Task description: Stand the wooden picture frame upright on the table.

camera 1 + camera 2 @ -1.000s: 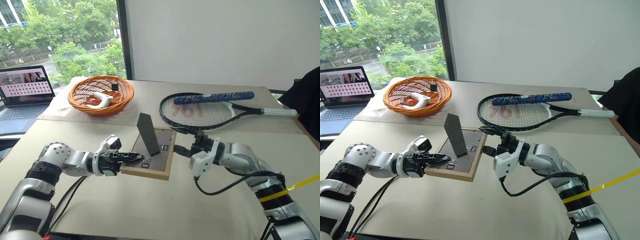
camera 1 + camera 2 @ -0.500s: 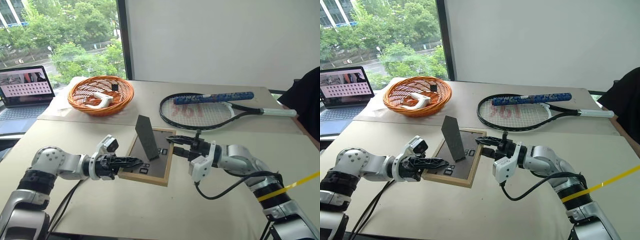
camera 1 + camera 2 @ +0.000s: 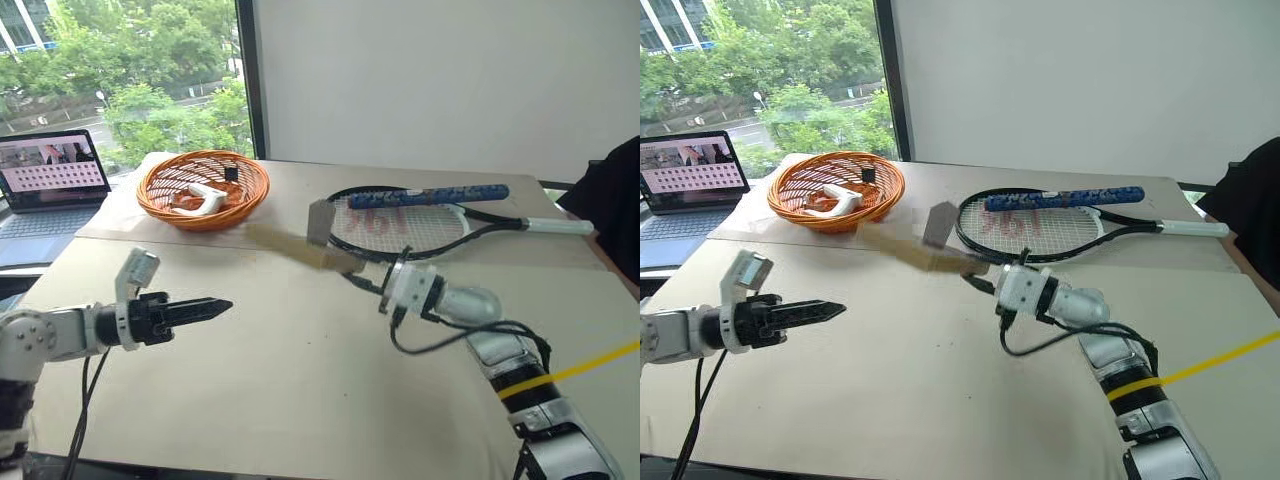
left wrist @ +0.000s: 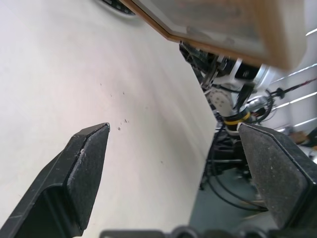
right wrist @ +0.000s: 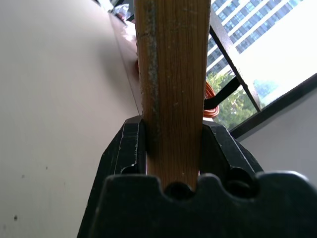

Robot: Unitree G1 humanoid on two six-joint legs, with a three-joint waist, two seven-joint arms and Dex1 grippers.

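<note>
The wooden picture frame (image 3: 300,248) hangs tilted and blurred above the table (image 3: 300,400), in front of the racket, its grey prop leg sticking up. My right gripper (image 3: 358,278) is shut on the frame's near right edge. The right wrist view shows the light-wood edge (image 5: 173,74) clamped between both fingers. My left gripper (image 3: 222,305) hovers over the table well to the left of the frame, pointing toward it, apart from it. In the left wrist view its fingers (image 4: 84,163) stand wide open with nothing between them, and the frame (image 4: 218,25) floats beyond.
An orange wicker basket (image 3: 203,190) with a white object stands at the back left. A tennis racket (image 3: 400,222) lies just behind the frame. A laptop (image 3: 50,180) sits at the far left edge. A dark shape (image 3: 615,200) is at the right edge.
The left gripper let go of the frame, opened and drew back to the left. The right gripper closed on the frame's edge, rolled, and turned it in the air.
</note>
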